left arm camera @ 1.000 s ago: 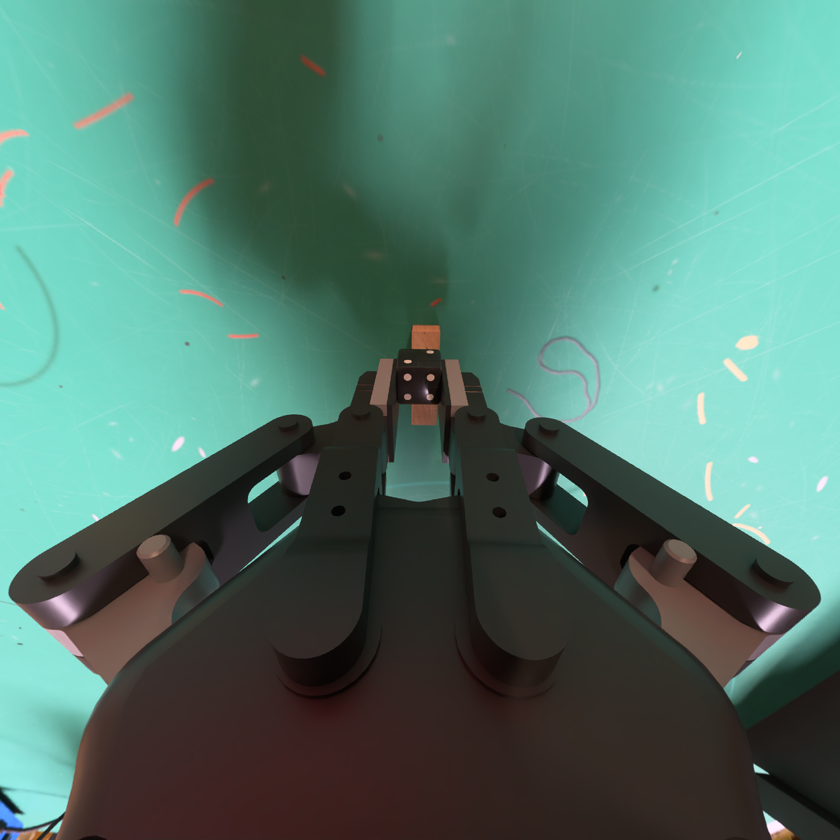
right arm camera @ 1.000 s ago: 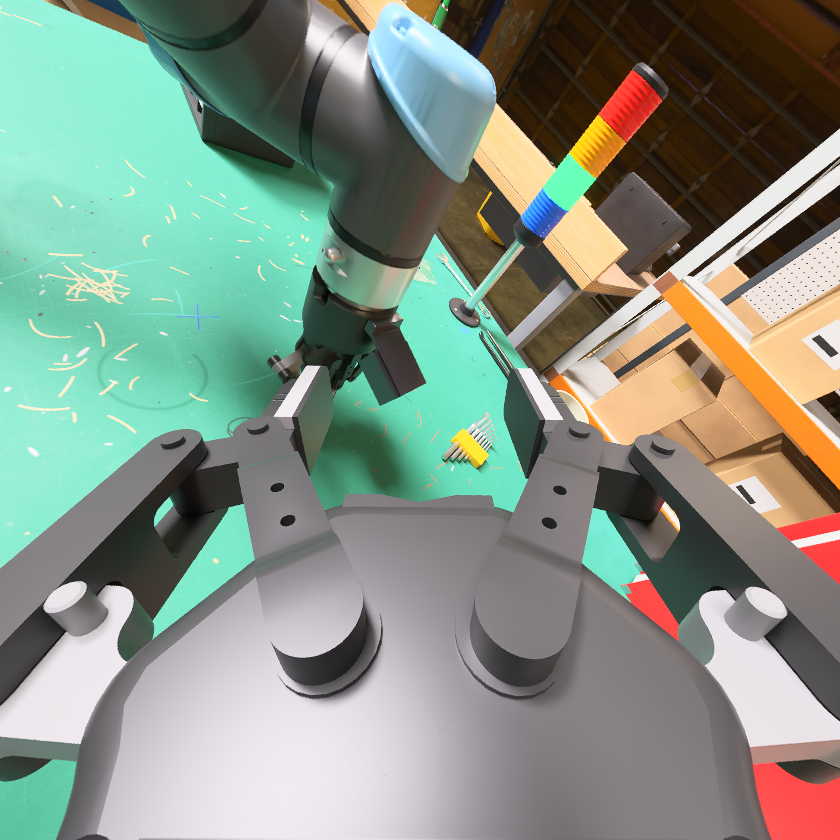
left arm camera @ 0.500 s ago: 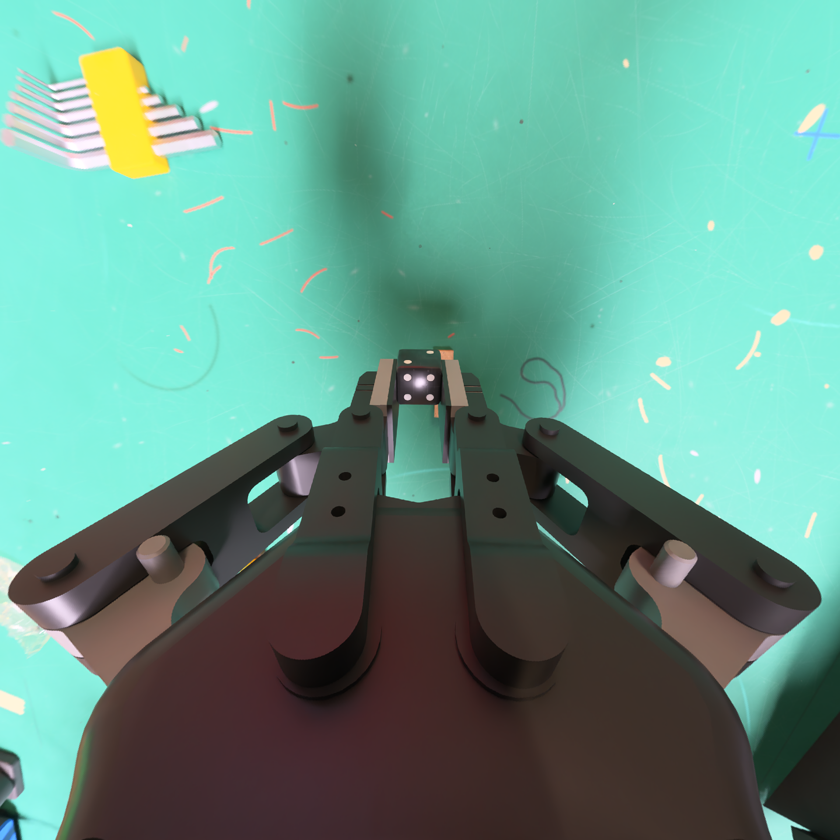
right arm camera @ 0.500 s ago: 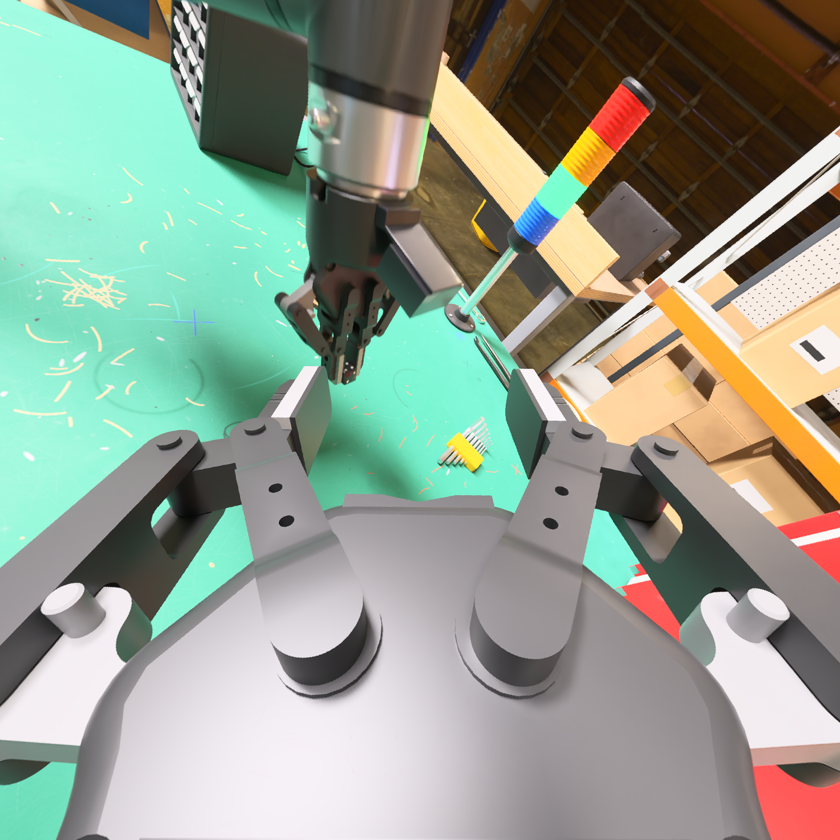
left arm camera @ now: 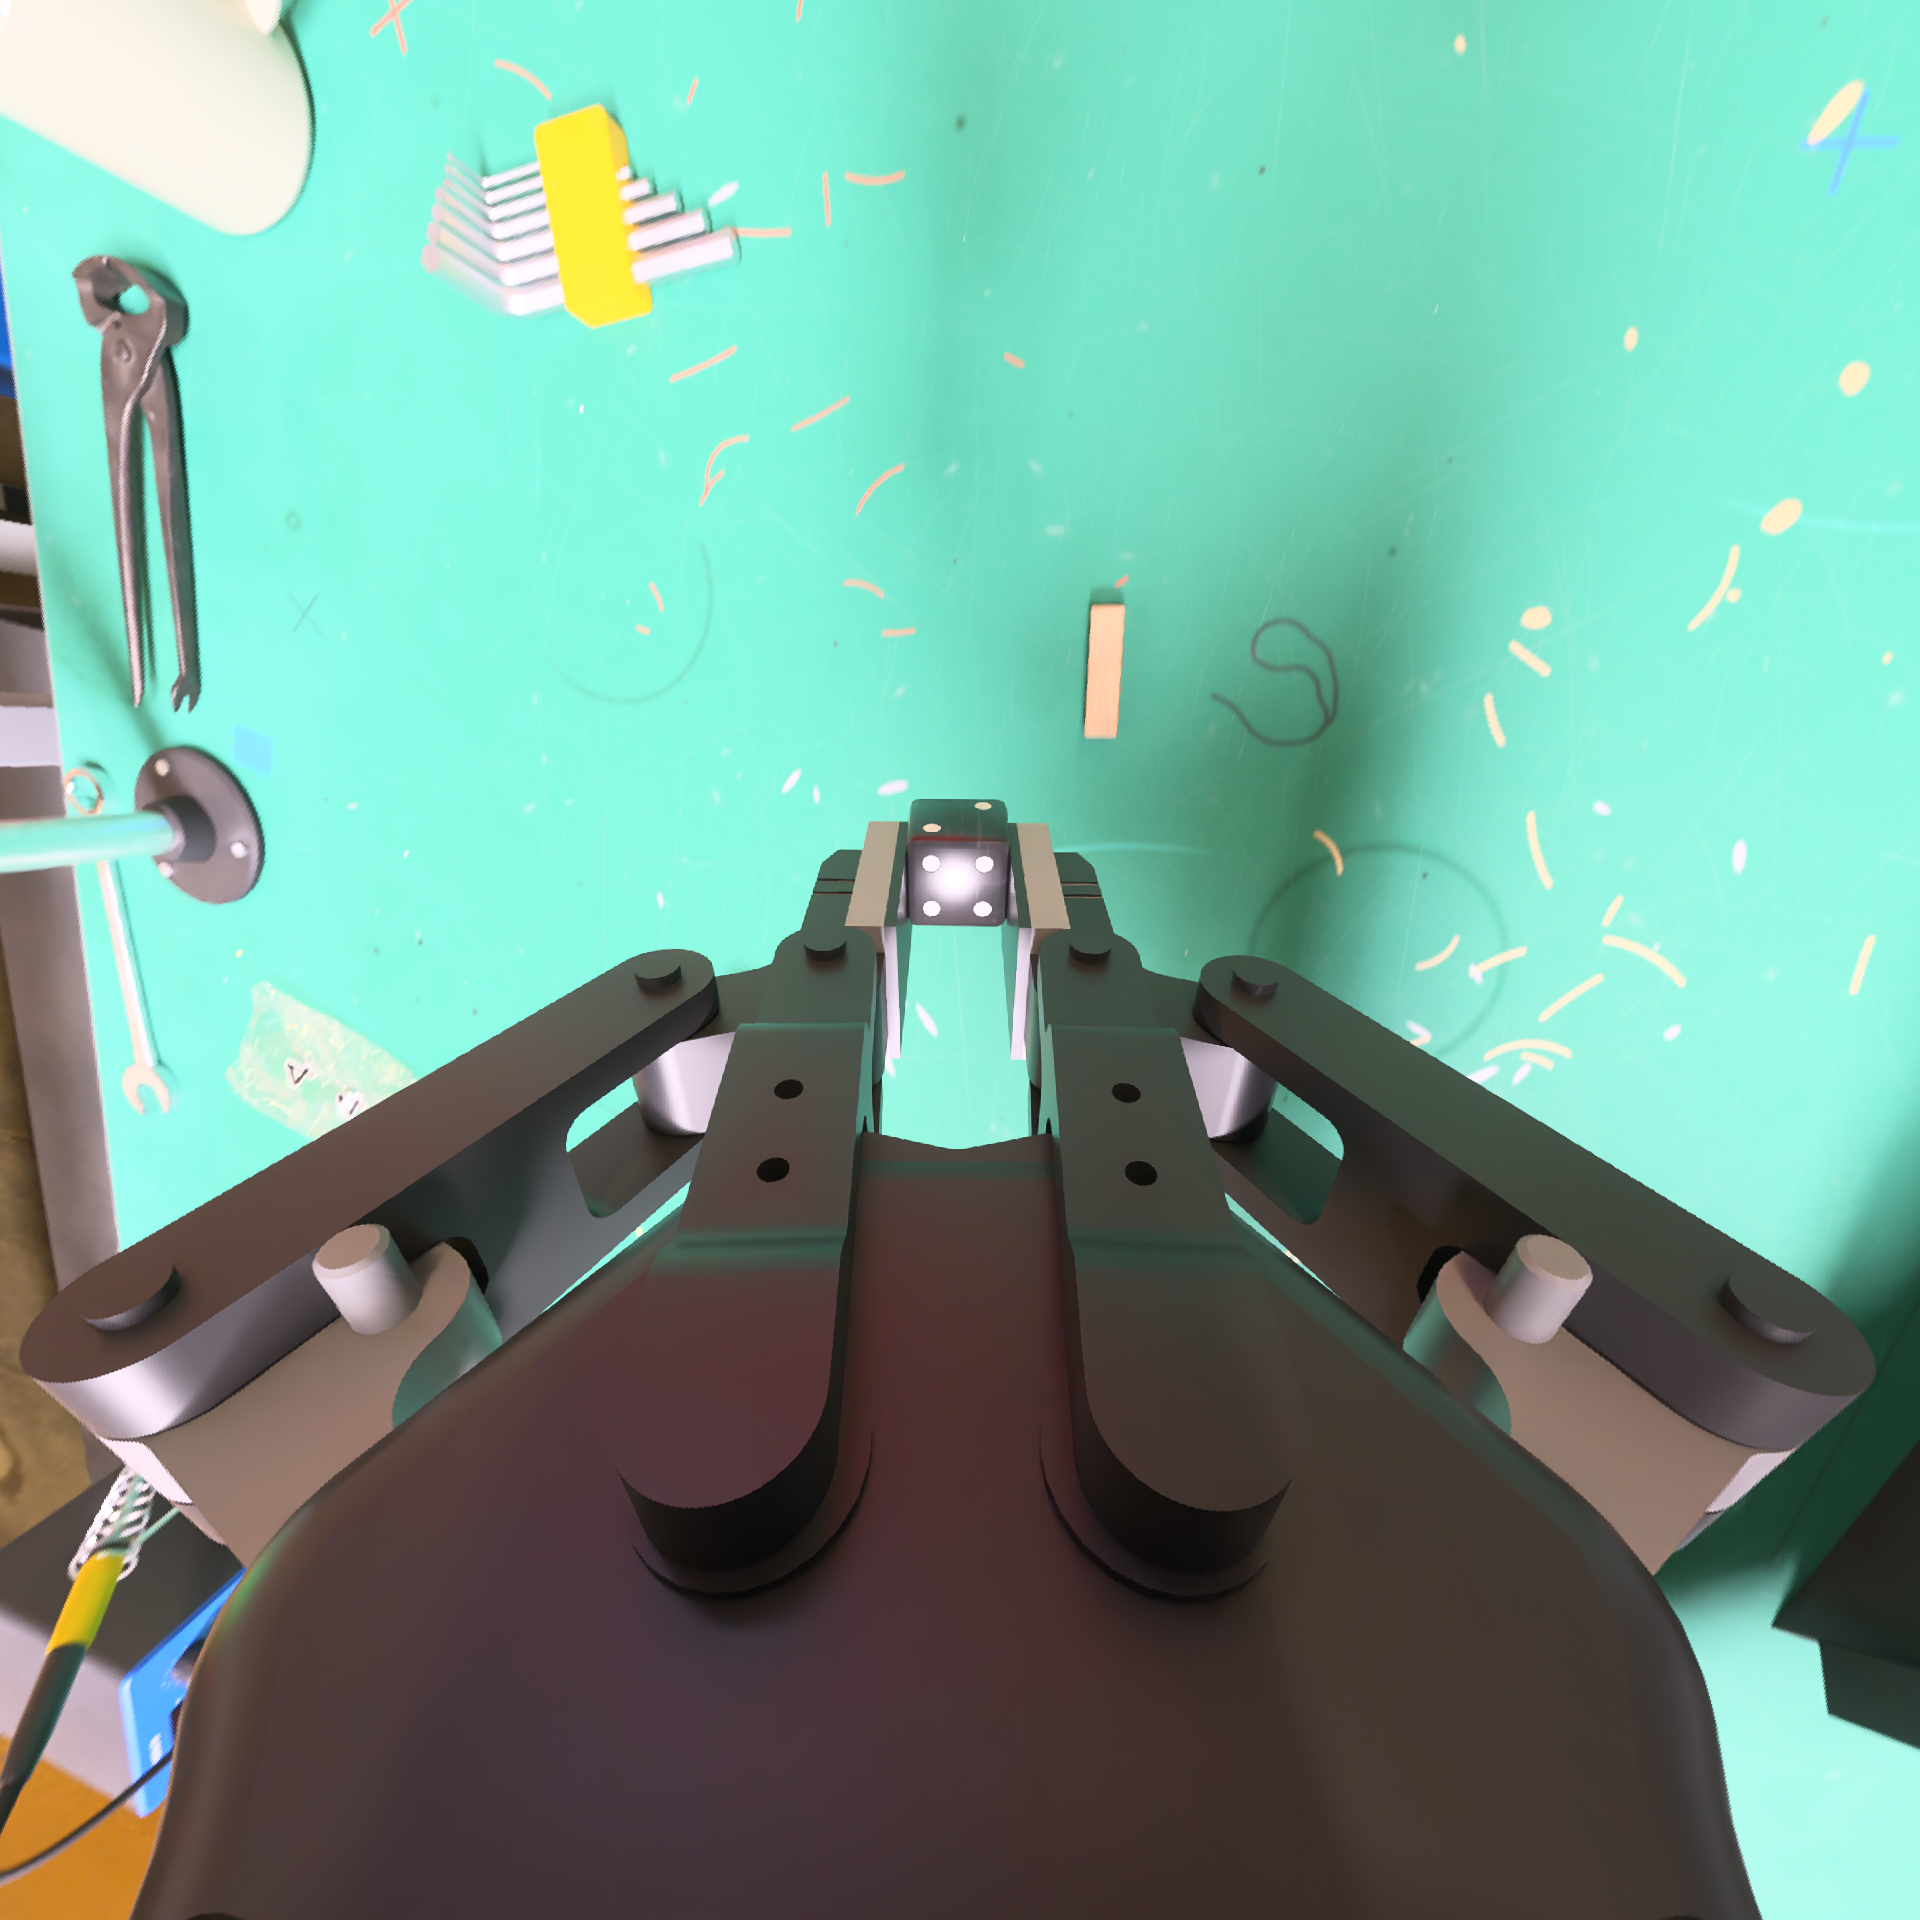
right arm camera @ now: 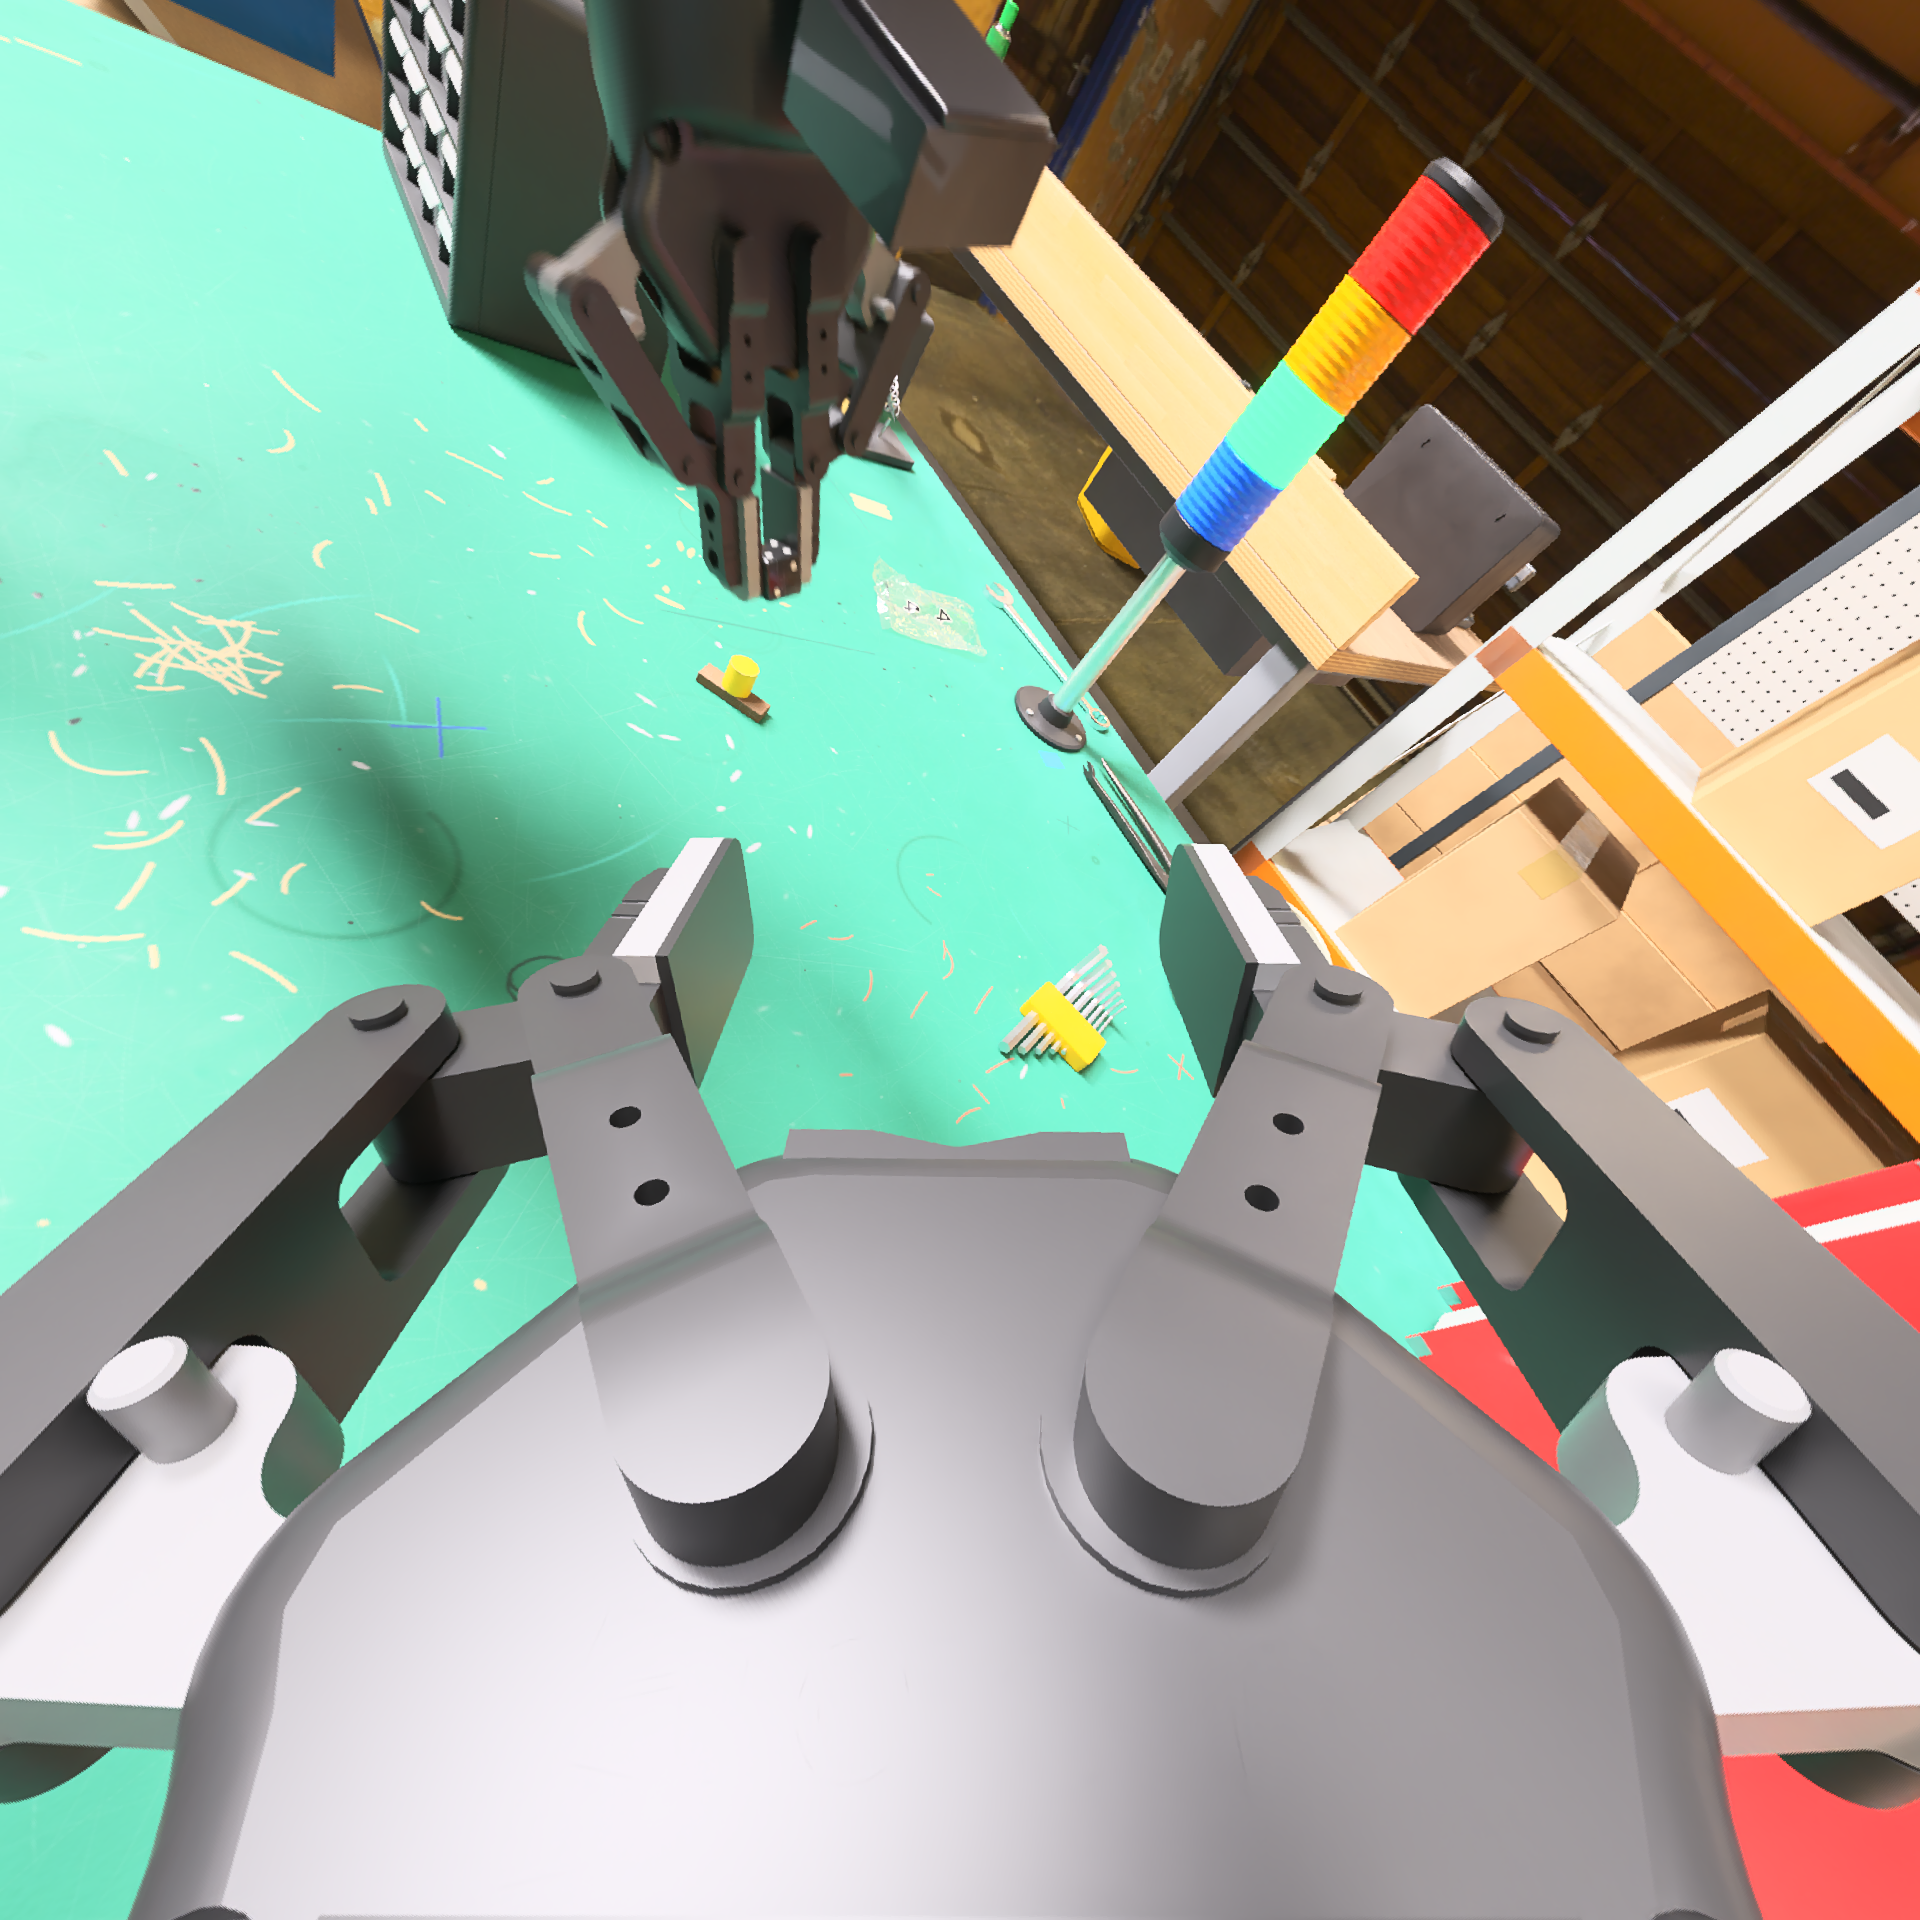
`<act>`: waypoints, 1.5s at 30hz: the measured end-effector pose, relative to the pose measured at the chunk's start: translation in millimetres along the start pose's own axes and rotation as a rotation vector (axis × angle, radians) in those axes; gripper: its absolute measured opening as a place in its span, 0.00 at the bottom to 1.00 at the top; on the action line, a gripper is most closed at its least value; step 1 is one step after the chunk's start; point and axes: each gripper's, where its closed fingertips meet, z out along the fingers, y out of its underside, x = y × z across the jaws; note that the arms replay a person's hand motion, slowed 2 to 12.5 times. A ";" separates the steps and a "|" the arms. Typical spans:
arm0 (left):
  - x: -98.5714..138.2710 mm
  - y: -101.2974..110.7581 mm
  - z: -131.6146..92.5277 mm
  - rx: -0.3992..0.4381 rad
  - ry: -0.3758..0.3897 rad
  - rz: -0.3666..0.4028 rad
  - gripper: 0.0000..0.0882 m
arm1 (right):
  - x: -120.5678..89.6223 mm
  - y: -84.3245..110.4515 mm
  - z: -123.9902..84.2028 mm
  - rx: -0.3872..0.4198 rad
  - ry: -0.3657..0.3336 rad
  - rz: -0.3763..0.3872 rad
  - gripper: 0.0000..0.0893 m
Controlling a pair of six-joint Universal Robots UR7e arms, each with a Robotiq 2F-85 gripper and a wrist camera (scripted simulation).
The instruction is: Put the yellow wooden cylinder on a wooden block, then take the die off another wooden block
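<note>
My left gripper [left arm camera: 956, 883] is shut on the black die [left arm camera: 956, 873] and holds it high above the green mat. A bare wooden block [left arm camera: 1103, 670] lies on the mat below, ahead and slightly right of the die. In the right wrist view the left gripper [right arm camera: 769, 556] hangs in the air with the die [right arm camera: 781, 566] between its fingertips. Below it the yellow wooden cylinder [right arm camera: 740, 675] stands on a second wooden block [right arm camera: 750, 707]. My right gripper [right arm camera: 956, 935] is open and empty, well above the mat.
A yellow hex key set [left arm camera: 592, 218] [right arm camera: 1065, 1013], pliers [left arm camera: 145, 468], a wrench [left arm camera: 130, 977] and the signal tower's base [left arm camera: 197, 821] [right arm camera: 1055, 717] lie to the left. A black box [right arm camera: 488, 156] stands at the mat's far edge. Cardboard boxes [right arm camera: 1507, 914] sit beyond the mat's edge.
My left gripper has risen with the die, clear of the wooden block it was just above. The yellow cylinder on its block has come into the right wrist view. My right gripper stays open.
</note>
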 end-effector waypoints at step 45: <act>26.1 201.2 58.3 -0.297 0.191 -0.060 0.18 | -27.4 -10.0 18.0 -0.005 -0.064 -0.038 0.81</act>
